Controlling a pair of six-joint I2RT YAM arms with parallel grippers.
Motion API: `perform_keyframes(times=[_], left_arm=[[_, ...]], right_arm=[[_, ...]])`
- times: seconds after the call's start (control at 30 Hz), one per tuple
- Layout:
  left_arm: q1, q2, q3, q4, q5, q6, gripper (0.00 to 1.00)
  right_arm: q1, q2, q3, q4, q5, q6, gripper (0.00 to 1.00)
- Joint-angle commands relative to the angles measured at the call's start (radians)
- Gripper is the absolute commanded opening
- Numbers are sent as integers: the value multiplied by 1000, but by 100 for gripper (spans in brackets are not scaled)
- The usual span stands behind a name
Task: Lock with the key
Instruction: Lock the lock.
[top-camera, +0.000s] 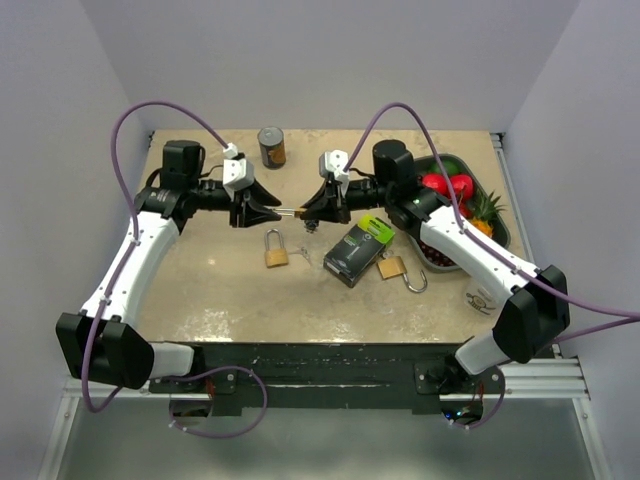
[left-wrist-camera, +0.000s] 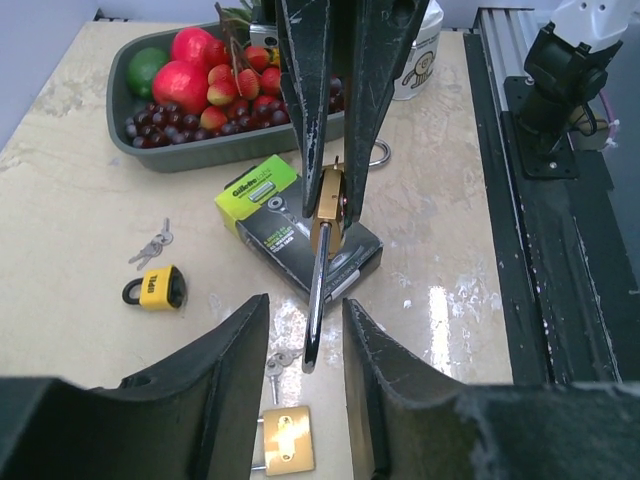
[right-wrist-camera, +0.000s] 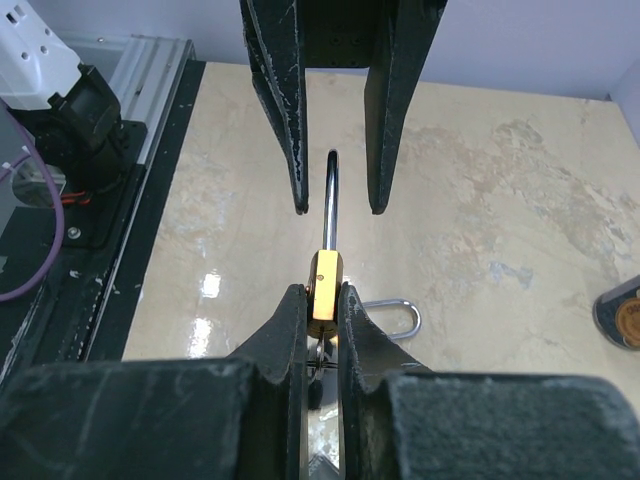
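Pinching the padlock (left-wrist-camera: 330, 205), the right tool (top-camera: 308, 212) pointed its shackle (right-wrist-camera: 331, 200) leftward (long axis level) between spread fingers (right-wrist-camera: 275, 90) of the left tool (top-camera: 274, 211)

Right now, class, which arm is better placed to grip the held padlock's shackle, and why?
Left, probably. The left gripper is open with the shackle between its fingers; the right gripper is shut on the padlock body, holding it steady.

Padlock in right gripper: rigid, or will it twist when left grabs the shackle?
Padlock looks solid brass and steel: likely rigid, heavy for its size. Right gripper pinches only its narrow body, so it may pivot. Polished shackle is probably slippery for the open left gripper.
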Motion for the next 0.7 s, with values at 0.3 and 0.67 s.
perform_keyframes(times=[0.3, 0.67], left_arm=[[-15, 9, -13, -47, -3, 102, 7], [-50, 10, -15, -7, 49, 33, 0]], right_arm=[[16, -55, -7, 78, -10, 11, 0], [70, -33, -10, 107, 13, -60, 0]])
